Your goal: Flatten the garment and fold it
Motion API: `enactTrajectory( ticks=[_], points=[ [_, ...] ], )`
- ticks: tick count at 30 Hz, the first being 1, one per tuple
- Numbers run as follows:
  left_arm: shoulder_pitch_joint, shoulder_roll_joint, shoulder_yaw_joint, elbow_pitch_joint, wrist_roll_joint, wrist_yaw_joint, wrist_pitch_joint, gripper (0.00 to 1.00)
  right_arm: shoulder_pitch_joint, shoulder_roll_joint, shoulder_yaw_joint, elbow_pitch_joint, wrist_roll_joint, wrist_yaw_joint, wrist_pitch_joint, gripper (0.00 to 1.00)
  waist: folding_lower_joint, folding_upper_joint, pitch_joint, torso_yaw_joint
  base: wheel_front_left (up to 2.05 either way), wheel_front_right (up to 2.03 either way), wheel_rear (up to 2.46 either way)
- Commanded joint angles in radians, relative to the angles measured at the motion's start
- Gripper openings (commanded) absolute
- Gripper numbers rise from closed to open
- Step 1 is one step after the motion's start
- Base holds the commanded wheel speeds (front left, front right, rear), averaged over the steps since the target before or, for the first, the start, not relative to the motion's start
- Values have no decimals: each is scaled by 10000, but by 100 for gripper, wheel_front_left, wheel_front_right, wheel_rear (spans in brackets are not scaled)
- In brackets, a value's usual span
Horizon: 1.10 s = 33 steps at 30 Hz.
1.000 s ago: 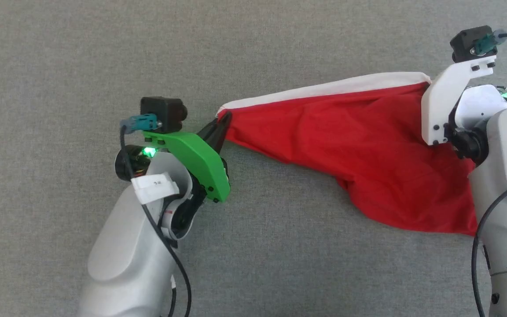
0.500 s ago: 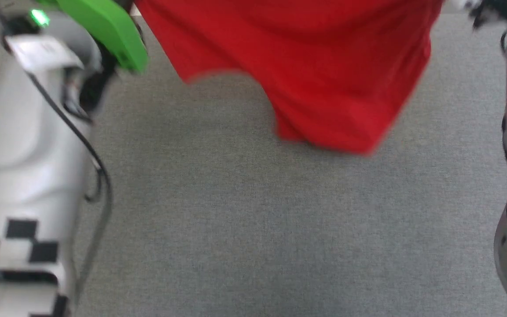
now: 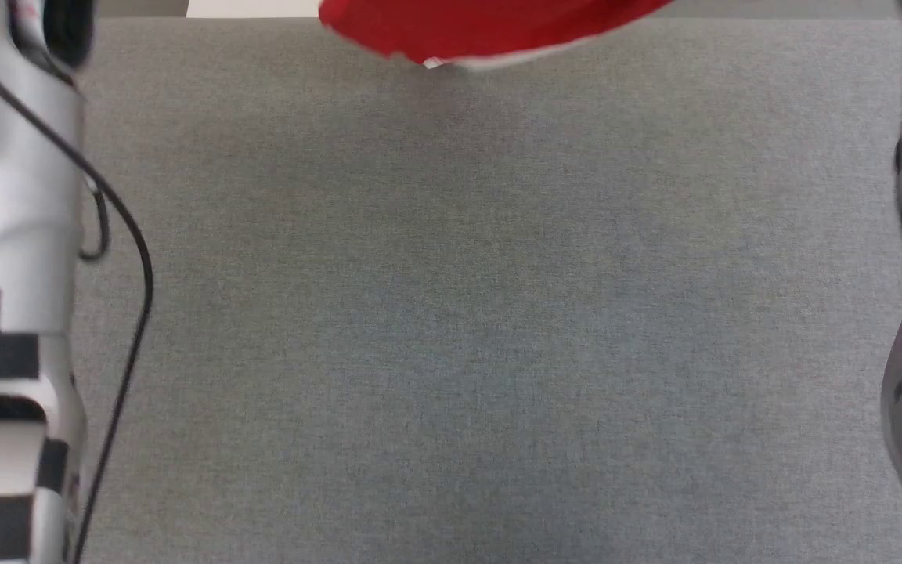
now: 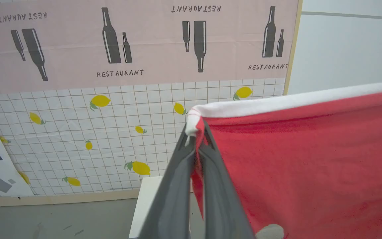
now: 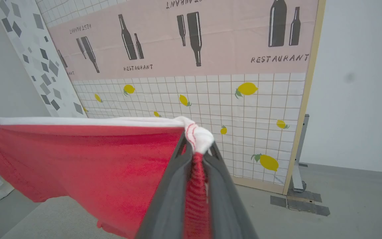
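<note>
aloft — garment point(image 4: 310, 159) taut between left hand point(image 4: 196, 134), right hand point(image 5: 196, 147).

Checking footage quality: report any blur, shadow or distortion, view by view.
Head view: the garment is motion-smeared along its lower edge at the top of the frame, and throws a faint soft shadow on the grey mat. Left wrist view: sharp and evenly lit, with the left pincer shut on the white band. Right wrist view: likewise sharp, no glare, with the right pincer clamped on the band's other corner.
</note>
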Motion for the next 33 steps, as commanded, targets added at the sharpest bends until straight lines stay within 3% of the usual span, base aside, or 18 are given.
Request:
enactTrajectory(
  ticks=[1, 8, 15, 20, 25, 28, 33],
  points=[
    [561, -18, 53, 126, -136, -27, -239, 0, 633, -188, 105, -27, 228, -21, -183, 0, 0, 0, -50, 35, 0, 0, 0],
    [3697, -376, -294, -507, -519, -161, -1512, 0, 4000, -770, 859, -1216, 2035, -21, -532, 0, 0, 0, -658, 136, 0, 0, 0],
    [7650, -711, -379, -2130, -1154, 161, -1461, 0, 8124, -1666, 1521, -3254, 3727, -21, 88, 0, 0, 0, -1708, 229, 0, 0, 0],
    [10654, -607, -368, -3537, -1594, 789, -707, 0, 11205, -2092, 1431, -4652, 4522, -21, 1083, 0, 0, 0, -2393, 282, 0, 0, 0],
    [13131, -538, -369, -4959, -1982, 1592, 245, 0, 13715, -2237, 1118, -5787, 4533, -21, 2217, 0, 0, 0, -2824, 359, 0, 0, 0],
    [14492, -403, -318, -5865, -2181, 2186, 946, 0, 14899, -2088, 821, -6369, 4499, -21, 2899, 0, 0, 0, -2990, 331, 0, 0, 0],
    [16111, -31, -100, -7425, -2386, 2768, 1584, 0, 16121, -1651, 288, -7101, 4501, -21, 3810, 0, 0, 0, -3081, 272, 0, 0, 0]
  ],
)
